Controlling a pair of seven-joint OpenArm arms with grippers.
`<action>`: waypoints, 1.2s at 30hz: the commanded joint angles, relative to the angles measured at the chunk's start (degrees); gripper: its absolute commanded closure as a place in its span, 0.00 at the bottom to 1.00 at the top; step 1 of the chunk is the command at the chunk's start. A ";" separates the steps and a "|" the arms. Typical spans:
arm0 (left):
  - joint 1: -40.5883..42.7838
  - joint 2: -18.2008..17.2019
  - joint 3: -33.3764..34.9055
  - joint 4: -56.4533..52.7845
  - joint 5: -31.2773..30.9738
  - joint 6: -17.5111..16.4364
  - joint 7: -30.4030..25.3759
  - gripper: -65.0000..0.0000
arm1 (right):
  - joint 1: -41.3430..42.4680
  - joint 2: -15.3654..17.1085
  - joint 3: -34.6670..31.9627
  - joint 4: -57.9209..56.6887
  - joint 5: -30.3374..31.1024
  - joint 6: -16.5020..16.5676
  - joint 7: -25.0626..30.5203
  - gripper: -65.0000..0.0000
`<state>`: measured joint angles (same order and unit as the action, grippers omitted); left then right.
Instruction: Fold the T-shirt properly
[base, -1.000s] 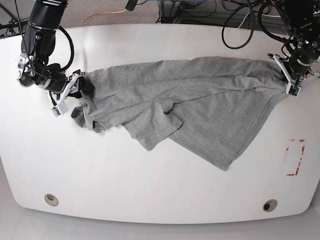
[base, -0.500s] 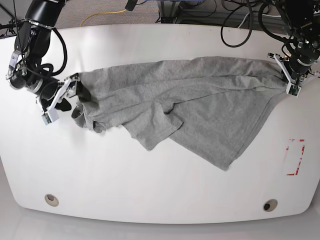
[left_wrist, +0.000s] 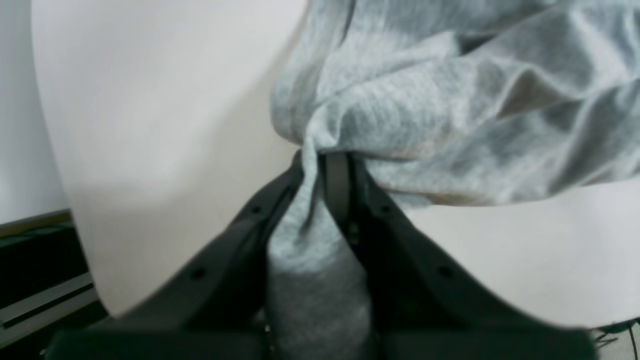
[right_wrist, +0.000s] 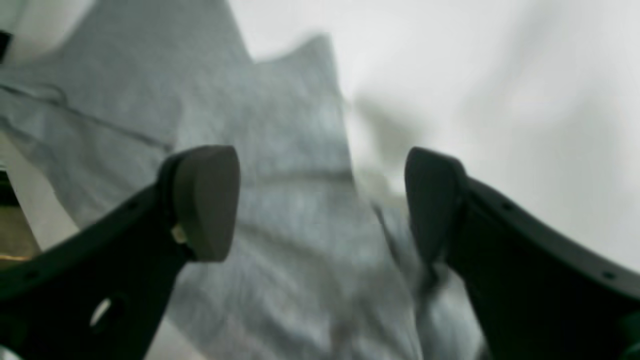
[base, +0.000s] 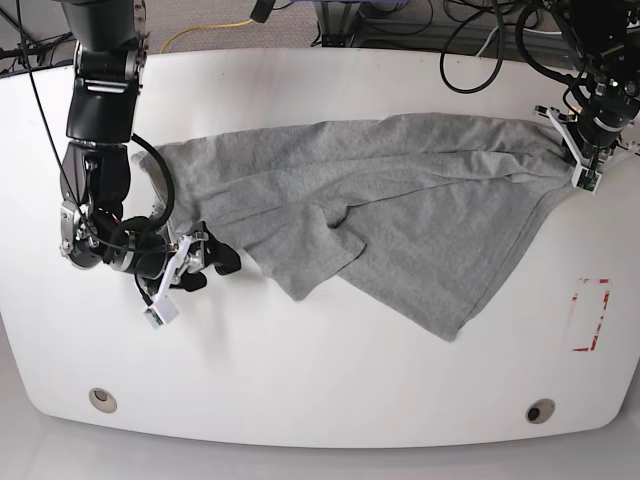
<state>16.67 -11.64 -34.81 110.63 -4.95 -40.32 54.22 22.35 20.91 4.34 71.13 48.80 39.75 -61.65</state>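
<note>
Your left gripper (left_wrist: 320, 175) was clamped tight on a bunched corner of the T-shirt (base: 400, 200), pinching the grey fabric between both fingers out by the far edge of the white table (base: 320, 380). The shirt lay spread across the middle of the table, plain grey side up, wrinkled, with one flap folded over near the centre and a corner pointing toward the front edge. Your right gripper (right_wrist: 320, 200) had its fingers (right_wrist: 205, 200) spread wide with nothing between them, hovering well above the shirt's other end; the wrist view was pretty blurry there.
</note>
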 joint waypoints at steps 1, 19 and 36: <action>-0.18 -0.71 -0.31 1.06 -0.28 0.32 -0.90 1.00 | 3.98 0.41 -3.77 -2.61 -1.28 0.25 2.26 0.24; -0.18 -0.62 -0.40 1.06 -0.28 0.32 -0.90 1.00 | 8.99 -9.61 -8.69 -17.20 -25.63 0.25 14.13 0.24; -0.18 -0.80 -0.40 1.06 -0.28 0.32 -0.90 1.00 | 5.92 -13.48 -8.51 -17.29 -26.25 0.25 16.59 0.47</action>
<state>16.67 -11.64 -34.83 110.63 -4.95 -40.34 54.15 26.98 7.16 -4.45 53.08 22.11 39.64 -45.41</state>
